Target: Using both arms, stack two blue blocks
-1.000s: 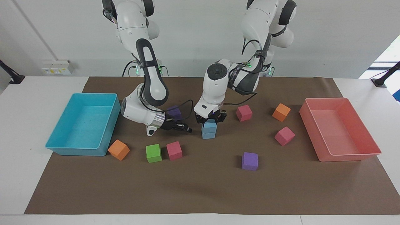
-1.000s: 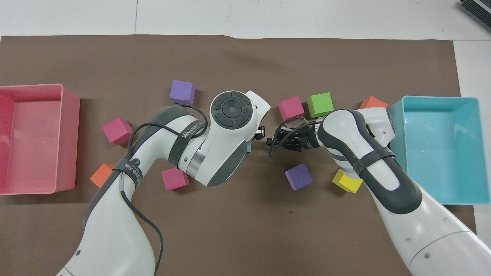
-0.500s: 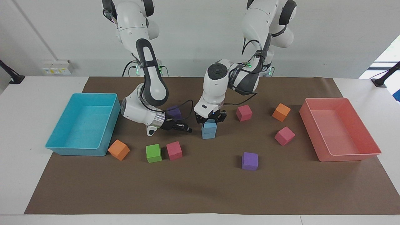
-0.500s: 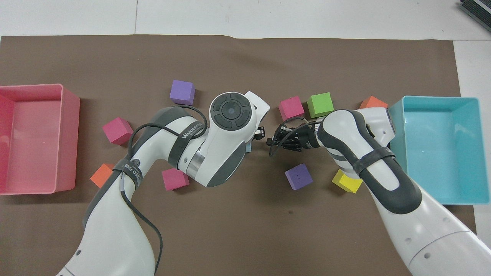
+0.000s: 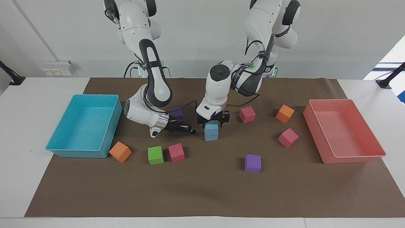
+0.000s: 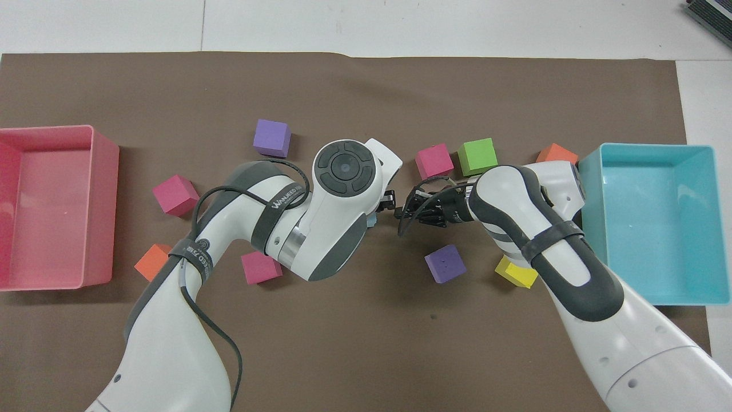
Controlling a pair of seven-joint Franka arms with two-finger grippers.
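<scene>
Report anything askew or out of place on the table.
Nothing stands out. The blue blocks sit squarely stacked under the left gripper; the right gripper hovers beside them. The other cubes lie loose on the brown mat.

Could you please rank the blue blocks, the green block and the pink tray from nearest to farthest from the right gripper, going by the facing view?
From the right gripper:
1. Blue blocks, stacked right beside it, under the left gripper.
2. Green block, farther from the robots.
3. Pink tray, at the left arm's end of the table.

White wall — white table, brown mat
</scene>
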